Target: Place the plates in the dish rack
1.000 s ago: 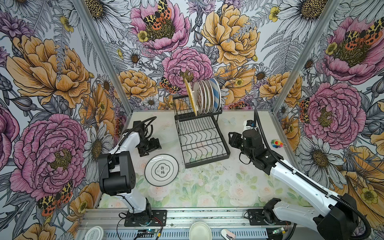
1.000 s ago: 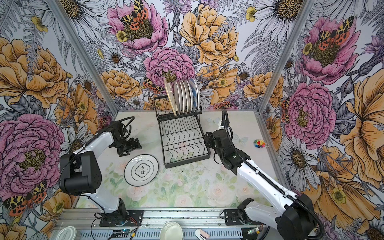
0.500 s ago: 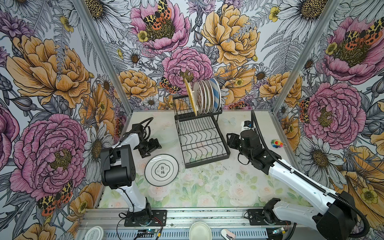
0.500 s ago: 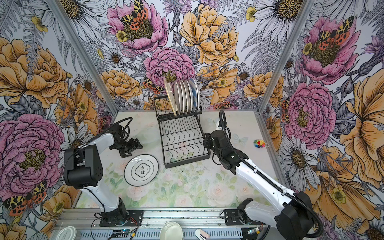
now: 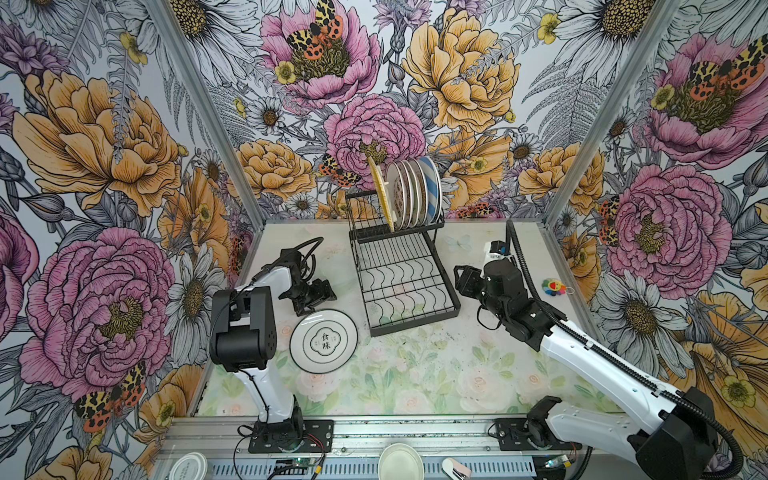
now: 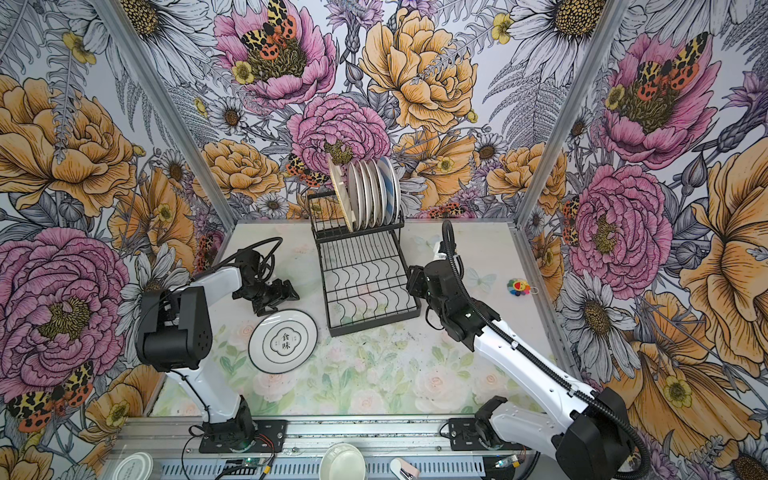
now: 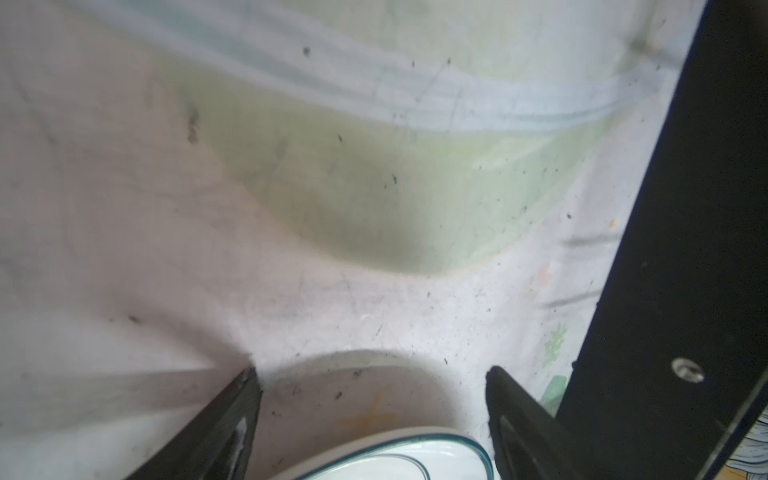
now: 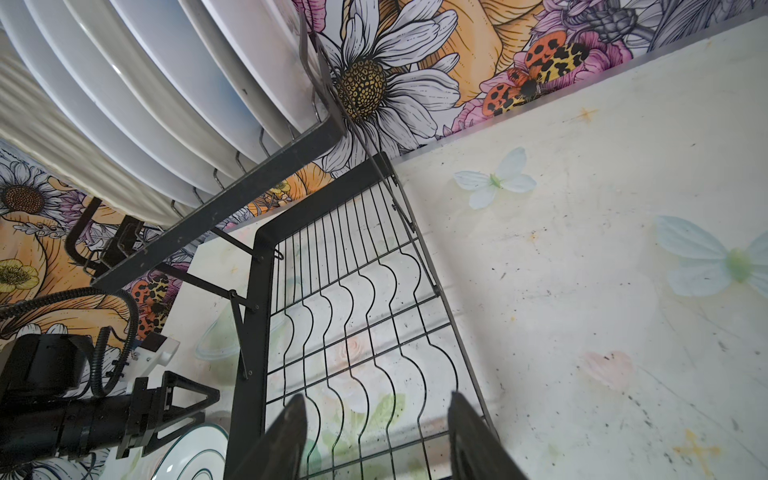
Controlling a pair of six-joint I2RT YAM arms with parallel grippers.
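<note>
Glazed white round plate (image 5: pixel 323 340) flat beside wire rack (image 5: pixel 405 282) — left pincer (image 5: pixel 319 302), right pincer (image 5: pixel 457 281) released.

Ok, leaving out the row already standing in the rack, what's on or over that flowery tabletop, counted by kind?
Robot arms: 2, the left arm and the right arm
Dish rack: 1
Plate lying flat: 1
Small colourful toy: 1
Total: 5

Both arms extended; left gripper (image 7: pixel 370 384), right gripper (image 8: pixel 376 413) jaws spread.
</note>
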